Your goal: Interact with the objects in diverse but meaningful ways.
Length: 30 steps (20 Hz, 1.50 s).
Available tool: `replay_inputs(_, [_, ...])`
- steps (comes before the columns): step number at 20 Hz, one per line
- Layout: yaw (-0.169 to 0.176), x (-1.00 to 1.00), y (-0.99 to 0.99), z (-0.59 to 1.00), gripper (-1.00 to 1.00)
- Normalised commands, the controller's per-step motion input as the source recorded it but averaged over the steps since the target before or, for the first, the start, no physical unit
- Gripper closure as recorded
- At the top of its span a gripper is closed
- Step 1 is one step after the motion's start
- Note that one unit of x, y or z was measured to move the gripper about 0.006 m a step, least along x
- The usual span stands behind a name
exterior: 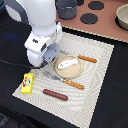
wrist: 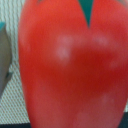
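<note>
We judge the step in hand to be the pick-up of the red tomato (wrist: 70,65): in the wrist view it fills almost the whole picture, its green stem patch (wrist: 87,9) at the edge, so the hand (exterior: 50,56) sits directly over it or around it. In the exterior view the arm's white body covers the tomato, which we place under the hand, at about 9 o'clock from the round tan plate (exterior: 64,73) and just beside it. The fingers stand wide open, but we cannot tell whether they touch the tomato; neither view shows them. The flat white fish (exterior: 68,63) lies on the plate, the fork (exterior: 64,80) at the plate's 6 o'clock and the knife (exterior: 86,59) at its 2 o'clock. The yellow rectangular box (exterior: 27,83) rests at 8 o'clock from the plate, the brown sausage (exterior: 55,94) at 7 o'clock, and the grey pot (exterior: 66,8) well apart at 12 o'clock on the stove top. The next move calls for a confirmed closure on the tomato and a vertical lift clear of the plate rim.
</note>
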Motion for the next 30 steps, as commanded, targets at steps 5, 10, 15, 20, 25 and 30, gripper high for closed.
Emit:
replay_inputs(5, [0.003, 0.1, -0.11, 0.06, 1.0])
replay_inputs(10, [0.0, 0.15, -0.01, 0.05, 1.0])
replay_inputs(15, [0.029, 0.03, 0.13, 0.94, 1.0])
replay_inputs(20, [0.001, 0.25, 0.32, 0.99, 1.0])
replay_inputs(25, [0.0, 0.62, 0.41, 0.86, 1.0])
replay_inputs(30, [0.0, 0.76, 0.57, 0.51, 1.0])
